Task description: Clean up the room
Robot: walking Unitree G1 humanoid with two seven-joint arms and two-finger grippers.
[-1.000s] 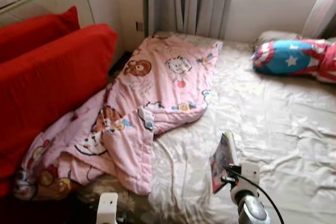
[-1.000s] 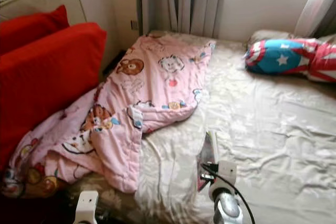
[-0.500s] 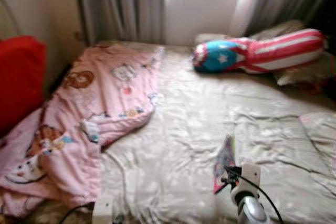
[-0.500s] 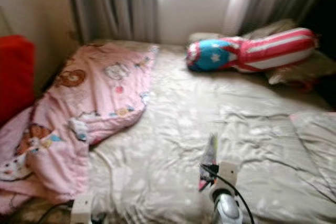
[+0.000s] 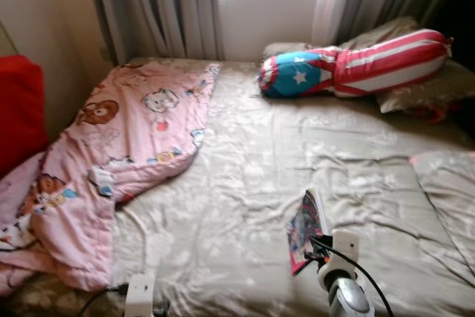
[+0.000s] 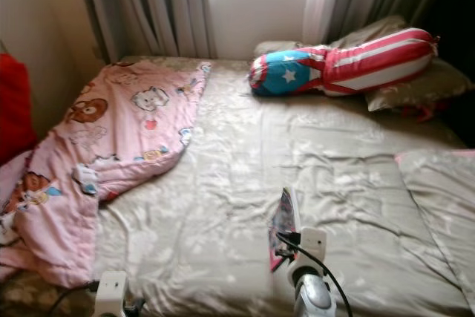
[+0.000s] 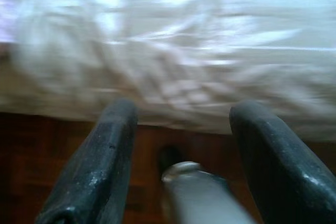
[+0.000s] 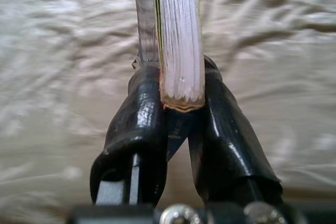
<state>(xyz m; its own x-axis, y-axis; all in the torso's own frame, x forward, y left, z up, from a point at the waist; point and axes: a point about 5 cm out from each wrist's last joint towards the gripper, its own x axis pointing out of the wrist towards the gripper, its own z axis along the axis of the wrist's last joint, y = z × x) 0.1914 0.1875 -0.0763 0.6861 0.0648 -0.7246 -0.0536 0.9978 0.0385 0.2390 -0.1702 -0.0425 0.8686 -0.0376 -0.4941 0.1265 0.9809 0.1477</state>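
My right gripper (image 8: 176,103) is shut on a thin book (image 8: 176,35) with a colourful cover (image 5: 304,228), held upright on edge above the near part of the bed (image 5: 252,183). The beige sheet lies under it. My left gripper (image 7: 184,145) is open with nothing between its fingers; it hangs low by the bed's near edge, over dark wood floor. A crumpled pink cartoon blanket (image 5: 126,154) covers the bed's left side. A star-and-stripes bolster pillow (image 5: 356,64) lies at the far right, near the window.
A red cushion (image 5: 18,116) stands at the left beside the bed. Grey curtains (image 5: 156,9) hang behind the bed. A beige pillow (image 5: 427,87) lies under the bolster, another (image 5: 449,191) at the right edge. A wall stands at the far left.
The camera has swung to the right: the red cushions slid out to the left and the bolster and right pillows came into view. The book stays in my right gripper.
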